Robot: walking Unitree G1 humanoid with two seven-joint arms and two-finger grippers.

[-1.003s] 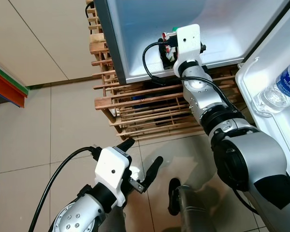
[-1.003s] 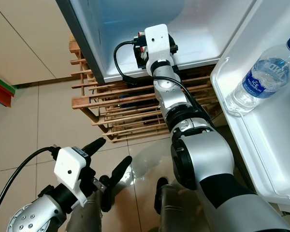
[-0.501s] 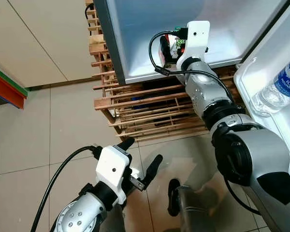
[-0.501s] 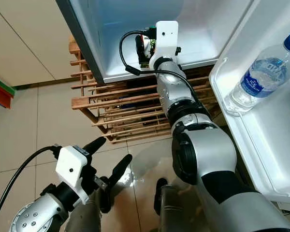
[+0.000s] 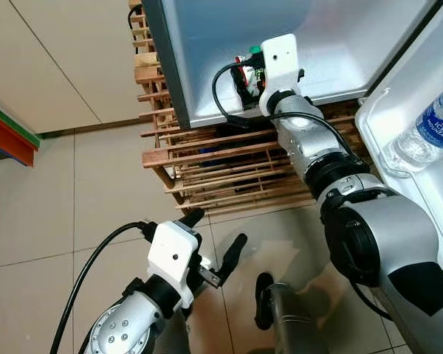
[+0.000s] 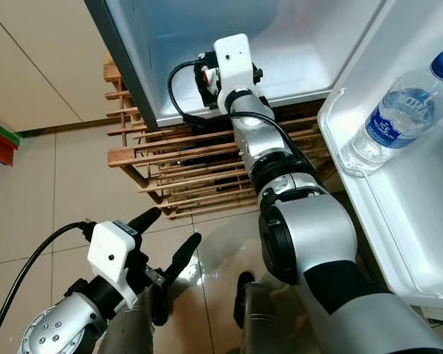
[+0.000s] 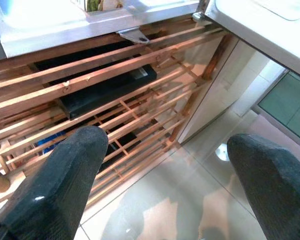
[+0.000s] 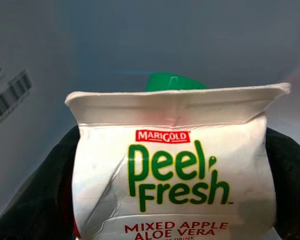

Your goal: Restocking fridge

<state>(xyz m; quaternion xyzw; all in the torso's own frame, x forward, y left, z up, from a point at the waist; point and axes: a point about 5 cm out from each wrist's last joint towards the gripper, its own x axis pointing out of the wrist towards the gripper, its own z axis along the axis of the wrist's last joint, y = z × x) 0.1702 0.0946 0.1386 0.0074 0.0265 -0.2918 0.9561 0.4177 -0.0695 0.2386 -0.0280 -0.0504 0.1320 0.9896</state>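
- Juice carton (image 8: 175,170): clamped between the right gripper (image 5: 245,74) fingers, inside the fridge (image 5: 207,44) cavity, 12 o'clock in your head view.
- Step: placing. Next, you need it set upright, then released.
- Right wrist view reads the label; head view adds the door-shelf water bottle (image 6: 399,110), 2 o'clock.
- Left gripper (image 5: 213,247): fingers apart, idle, 7 o'clock.

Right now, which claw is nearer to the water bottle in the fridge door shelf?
The right. The right claw is up inside the fridge, shut on the juice carton, across from the water bottle. The left claw hangs open, low over the floor tiles.
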